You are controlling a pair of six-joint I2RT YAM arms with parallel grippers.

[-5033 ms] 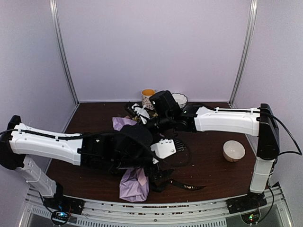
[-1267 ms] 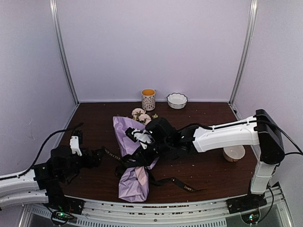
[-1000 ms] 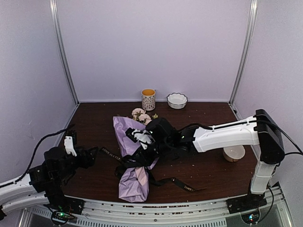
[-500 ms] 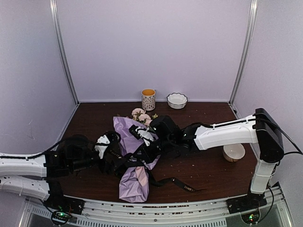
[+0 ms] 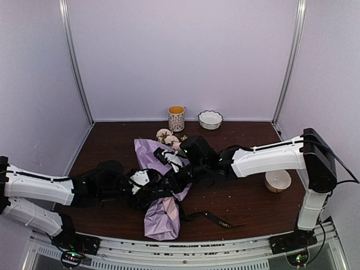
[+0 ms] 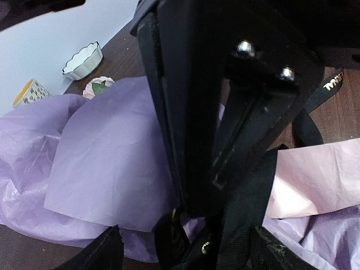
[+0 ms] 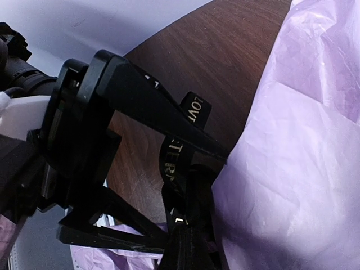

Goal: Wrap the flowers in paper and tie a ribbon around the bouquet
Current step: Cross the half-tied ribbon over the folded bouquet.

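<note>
1. My right hand (image 7: 187, 250) is clamped shut on the black lettered ribbon (image 7: 171, 164), over the middle of the bouquet (image 5: 160, 216).
2. My left hand (image 6: 188, 253) is spread wide and holds nothing; its fingers (image 6: 104, 256) stand either side of the right hand's tip.
3. The bouquet lies at centre frame on the worktop (image 5: 247, 202), with the flowers (image 5: 167, 136) pointing up toward the mug (image 5: 176, 118).
4. A loose ribbon end trails to the lower right.
</note>
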